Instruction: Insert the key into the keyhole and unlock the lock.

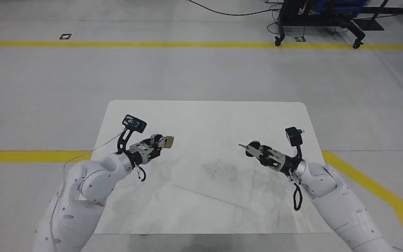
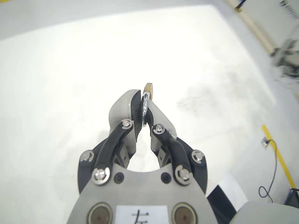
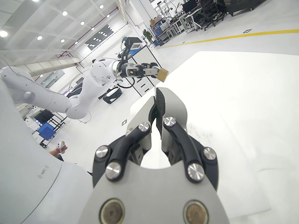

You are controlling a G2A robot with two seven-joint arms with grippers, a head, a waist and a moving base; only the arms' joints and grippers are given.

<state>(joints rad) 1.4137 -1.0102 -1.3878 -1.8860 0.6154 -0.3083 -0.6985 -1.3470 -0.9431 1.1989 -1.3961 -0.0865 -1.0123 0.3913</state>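
My left gripper [image 1: 160,143] is shut on a brass padlock [image 1: 169,142], held above the left half of the white table [image 1: 208,120]. In the left wrist view the silver shackle [image 2: 144,108] is pinched between the pads and the brass body [image 2: 149,89] sticks out past the fingertips. My right gripper [image 1: 252,149] is shut on a small metal key [image 1: 242,146], whose tip points left toward the padlock, with a wide gap between them. From the right wrist, the shut right gripper [image 3: 157,94] faces the padlock [image 3: 162,74] held by the left gripper [image 3: 153,69].
The table's near edge [image 1: 208,232] lies between both arms. Yellow floor lines [image 1: 126,44] run behind and beside the table. A dark wheeled cart [image 1: 321,19] stands far back on the right.
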